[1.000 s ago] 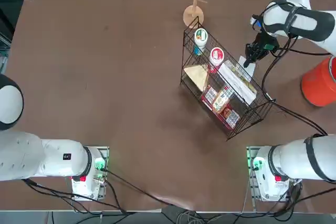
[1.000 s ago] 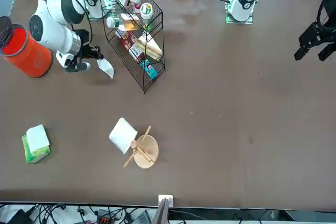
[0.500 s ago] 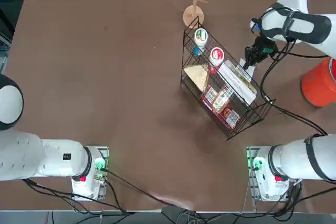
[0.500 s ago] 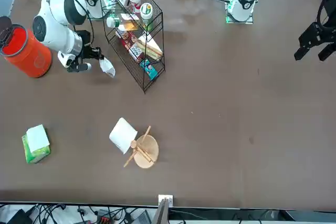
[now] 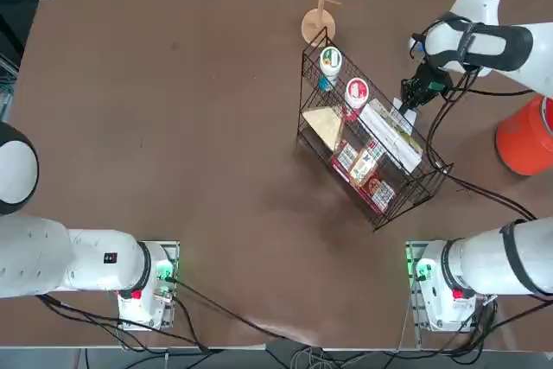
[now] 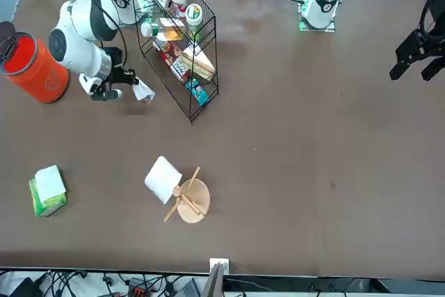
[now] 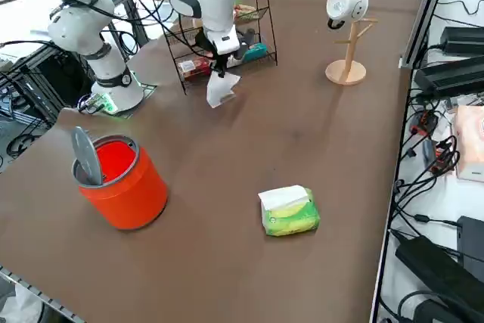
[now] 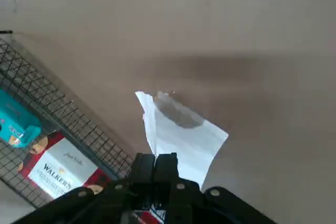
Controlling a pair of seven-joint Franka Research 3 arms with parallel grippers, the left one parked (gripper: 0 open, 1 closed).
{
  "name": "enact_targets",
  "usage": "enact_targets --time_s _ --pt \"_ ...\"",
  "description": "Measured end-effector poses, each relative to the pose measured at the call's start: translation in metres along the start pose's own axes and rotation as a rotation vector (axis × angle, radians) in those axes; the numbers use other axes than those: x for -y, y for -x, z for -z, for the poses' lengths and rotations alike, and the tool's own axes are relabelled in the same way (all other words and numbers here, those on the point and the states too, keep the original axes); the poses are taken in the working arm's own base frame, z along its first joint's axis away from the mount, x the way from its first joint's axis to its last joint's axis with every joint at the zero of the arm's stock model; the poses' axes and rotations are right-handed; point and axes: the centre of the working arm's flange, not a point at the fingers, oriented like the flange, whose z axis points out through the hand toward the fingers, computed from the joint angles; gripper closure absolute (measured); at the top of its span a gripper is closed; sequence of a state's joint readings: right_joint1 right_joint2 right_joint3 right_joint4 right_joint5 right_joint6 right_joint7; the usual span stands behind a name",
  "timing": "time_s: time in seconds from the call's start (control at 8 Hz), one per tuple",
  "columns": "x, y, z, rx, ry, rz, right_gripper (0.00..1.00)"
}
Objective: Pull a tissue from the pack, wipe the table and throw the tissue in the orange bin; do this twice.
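Note:
My right gripper (image 6: 124, 89) is shut on a white tissue (image 6: 142, 91), low over the brown table (image 6: 313, 137) beside the wire basket. In the wrist view the tissue (image 8: 181, 132) hangs from the closed gripper (image 8: 158, 162), its free end at or just above the tabletop. The side view shows the gripper (image 7: 221, 67) with the tissue (image 7: 221, 90) below it. The yellow-green pack (image 6: 47, 190), (image 7: 289, 210) lies far off, with white tissue on top. The orange bin (image 6: 31, 67), (image 5: 525, 136), (image 7: 121, 179) stands open on the other side of the gripper from the basket.
A black wire basket (image 5: 371, 144), (image 6: 177, 39) full of packets and jars stands right beside the gripper. A wooden stand with a white paper roll (image 5: 321, 6), (image 6: 177, 189) stands further out. Black cables (image 5: 484, 187) trail across the table near the arm.
The right gripper and the tissue have shifted a little toward the wire basket, away from the orange bin. The tissue now looks more bunched near the tabletop.

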State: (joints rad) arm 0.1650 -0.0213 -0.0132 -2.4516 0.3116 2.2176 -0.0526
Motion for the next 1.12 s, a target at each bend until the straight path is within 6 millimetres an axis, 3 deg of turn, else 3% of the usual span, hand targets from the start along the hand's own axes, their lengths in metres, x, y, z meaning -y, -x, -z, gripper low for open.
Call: enact_targets --time_s 0.62,1.12 --pt "-0.008 -0.011 -0.014 -0.028 0.010 0.003 0.99" --pt "-0.028 -0.021 -0.028 -0.045 0.019 0.020 0.99"
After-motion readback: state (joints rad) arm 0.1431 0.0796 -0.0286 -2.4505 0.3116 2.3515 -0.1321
